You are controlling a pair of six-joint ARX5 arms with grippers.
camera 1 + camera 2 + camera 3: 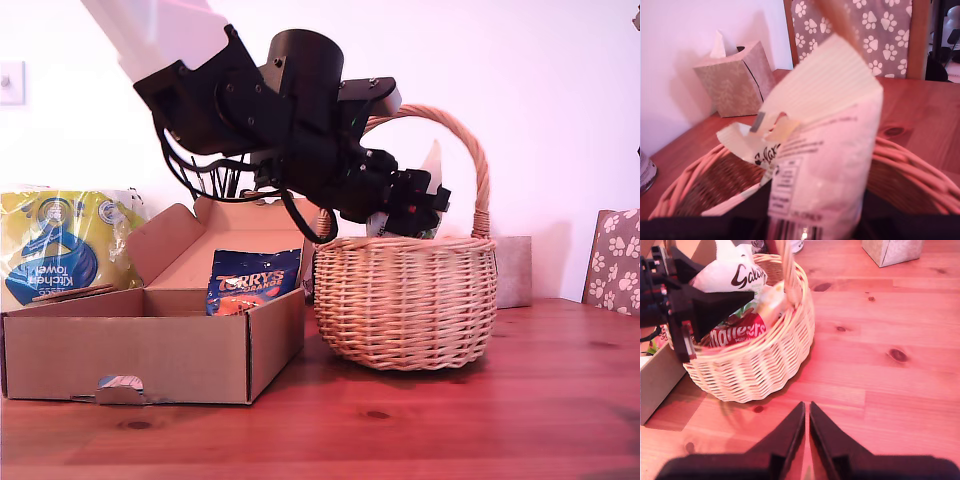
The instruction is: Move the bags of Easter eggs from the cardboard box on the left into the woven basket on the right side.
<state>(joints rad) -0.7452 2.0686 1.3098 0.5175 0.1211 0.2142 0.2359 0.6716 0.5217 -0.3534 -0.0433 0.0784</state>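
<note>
1. Exterior view: my first claw (425, 205) hangs over the woven basket (407, 305), under its arched handle, clamped on the whitish bag (432, 165), whose pale tip sticks up above the claw, over the basket's mouth.
2. Same view: the dark blue bag (252, 282), lettered "TERRY'S ORANGE" in orange, leans inside the cardboard box (150, 355), well apart from that claw. The box stands at the exterior view's left with its lid flap up, just beside the basket; both rest on the wooden surface (480, 425). A yellow and blue kitchen towel pack (60, 245) stands behind the box.
3. First wrist view: the whitish bag (825, 145) fills the middle, crumpled, with dark print and a ribbed top seal, gripped at its lower end above the basket's rim (910, 160). A tissue box (735, 80) stands by the wall.
4. Second wrist view: my second claw (806, 432) hovers over bare surface with its jaws together, holding nothing, near the basket (760, 365). Inside lie a red packet (735, 332) and other wrappers; the whitish bag (732, 270) is above them in my first claw.
</note>
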